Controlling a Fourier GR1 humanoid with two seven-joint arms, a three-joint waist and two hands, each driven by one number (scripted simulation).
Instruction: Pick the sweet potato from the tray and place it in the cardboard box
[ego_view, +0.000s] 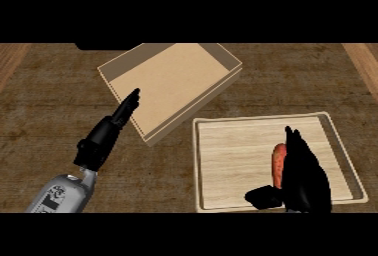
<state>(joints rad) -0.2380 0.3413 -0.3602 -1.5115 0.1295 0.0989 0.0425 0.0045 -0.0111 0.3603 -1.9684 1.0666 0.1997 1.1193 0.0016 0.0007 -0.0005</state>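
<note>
Sweet potato (278, 162) lies in the tray (221, 150), pressed along the right hand's (304, 175) straight fingers, thumb curled below as if closing to grip; beyond, the left hand (111, 131) points open-fingered over the cardboard box (173, 77) edge, out of the way

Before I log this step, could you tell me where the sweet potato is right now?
In the head view, the sweet potato lies in the wooden tray at lower right, beside the right hand, below and right of the cardboard box.

left hand (111, 131) stretched forward, fingers straight; right hand (303, 175) angled down, fingers straight, thumb spread.
</note>
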